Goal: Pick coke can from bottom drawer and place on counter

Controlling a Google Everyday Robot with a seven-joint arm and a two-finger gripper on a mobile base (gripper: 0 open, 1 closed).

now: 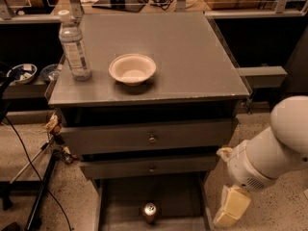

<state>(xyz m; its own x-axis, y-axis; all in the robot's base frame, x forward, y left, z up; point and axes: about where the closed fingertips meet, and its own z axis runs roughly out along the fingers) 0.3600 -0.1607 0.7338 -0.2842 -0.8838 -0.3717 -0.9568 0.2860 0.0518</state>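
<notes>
The coke can point(150, 211) stands upright on the floor of the pulled-out bottom drawer point(183, 198), at the lower middle of the camera view, showing its silver top. The counter point(192, 57) is the grey square top of the cabinet above it. My gripper point(231, 206) hangs at the lower right, outside the drawer's right rail, roughly level with the can and well to its right. It touches nothing. The white arm point(269, 153) runs up from it to the right edge.
A clear water bottle point(74, 47) stands at the counter's left side and a white bowl point(132, 69) sits near its front middle. Two closed drawer fronts with knobs point(152, 139) are above the open drawer. Cables and a stand leg point(41, 196) lie on the floor at left.
</notes>
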